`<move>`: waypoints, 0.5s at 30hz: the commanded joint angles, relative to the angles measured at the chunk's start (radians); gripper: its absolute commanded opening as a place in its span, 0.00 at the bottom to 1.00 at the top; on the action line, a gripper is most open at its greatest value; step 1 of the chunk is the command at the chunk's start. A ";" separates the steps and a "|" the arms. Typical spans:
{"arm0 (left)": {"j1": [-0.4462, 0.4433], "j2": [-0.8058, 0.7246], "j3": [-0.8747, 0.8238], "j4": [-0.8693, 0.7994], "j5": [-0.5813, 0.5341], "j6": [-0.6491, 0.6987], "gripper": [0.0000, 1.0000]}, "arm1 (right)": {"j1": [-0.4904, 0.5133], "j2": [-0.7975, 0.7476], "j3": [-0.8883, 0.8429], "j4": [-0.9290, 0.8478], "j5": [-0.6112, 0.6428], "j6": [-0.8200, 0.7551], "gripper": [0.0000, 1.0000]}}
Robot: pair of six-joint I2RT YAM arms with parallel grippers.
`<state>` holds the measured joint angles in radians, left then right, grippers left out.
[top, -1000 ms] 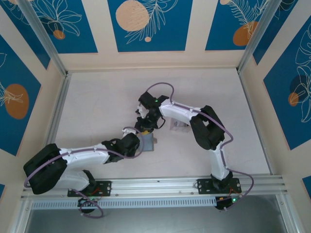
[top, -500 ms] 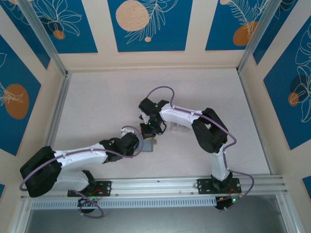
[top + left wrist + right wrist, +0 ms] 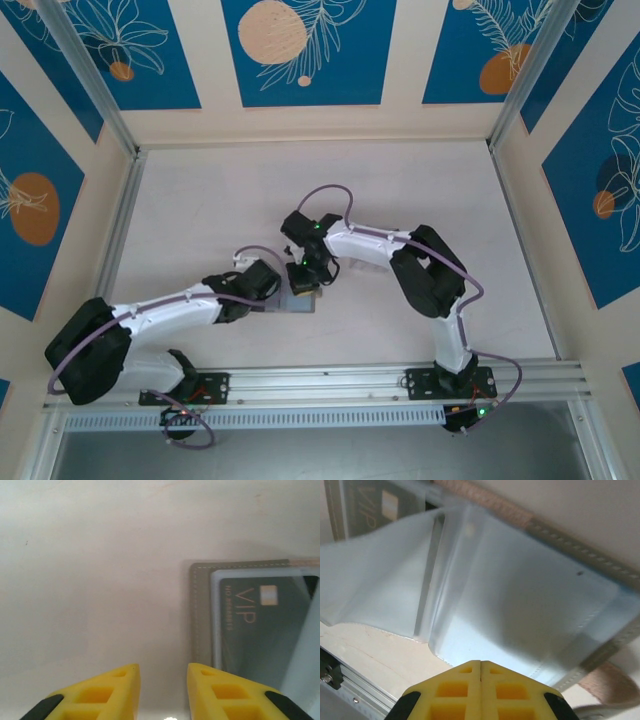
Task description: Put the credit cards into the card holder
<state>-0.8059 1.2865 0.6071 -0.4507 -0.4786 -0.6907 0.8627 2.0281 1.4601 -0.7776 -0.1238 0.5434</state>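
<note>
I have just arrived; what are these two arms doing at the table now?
A flat grey card holder lies on the pale table, with a dark card marked VIP on it behind clear plastic film. The right gripper is shut at the edge of that film; whether it pinches it is unclear. The left gripper is open near the holder's edge, holding nothing.

Robot test cell in a lab.
A white table [image 3: 200,200] sits boxed in by metal posts [image 3: 89,75] and printed blue wall panels [image 3: 350,60]; two white robot arms [image 3: 170,315] are bolted to a metal rail [image 3: 330,381] along its near edge.
</note>
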 commanded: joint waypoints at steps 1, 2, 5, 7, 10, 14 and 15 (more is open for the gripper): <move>0.028 0.021 0.000 -0.017 0.077 0.003 0.30 | 0.010 0.036 0.000 -0.025 0.039 0.021 0.03; 0.036 0.031 -0.002 -0.009 0.103 0.013 0.30 | 0.007 0.037 -0.013 -0.023 0.049 0.025 0.03; 0.050 0.065 -0.004 -0.014 0.134 0.010 0.28 | -0.015 0.047 -0.055 -0.023 0.076 0.039 0.02; 0.059 0.054 -0.022 0.013 0.173 0.006 0.27 | -0.030 0.046 -0.083 -0.014 0.079 0.048 0.02; 0.084 0.030 -0.032 0.048 0.248 0.013 0.28 | -0.048 0.037 -0.115 -0.014 0.101 0.054 0.02; 0.084 0.059 -0.011 0.087 0.332 0.069 0.26 | -0.079 0.022 -0.143 -0.018 0.126 0.054 0.02; 0.082 0.075 -0.008 0.101 0.356 0.079 0.25 | -0.088 0.017 -0.144 -0.024 0.135 0.052 0.02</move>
<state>-0.7265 1.3384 0.5869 -0.4007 -0.2359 -0.6556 0.8185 2.0209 1.3705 -0.7227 -0.1341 0.5770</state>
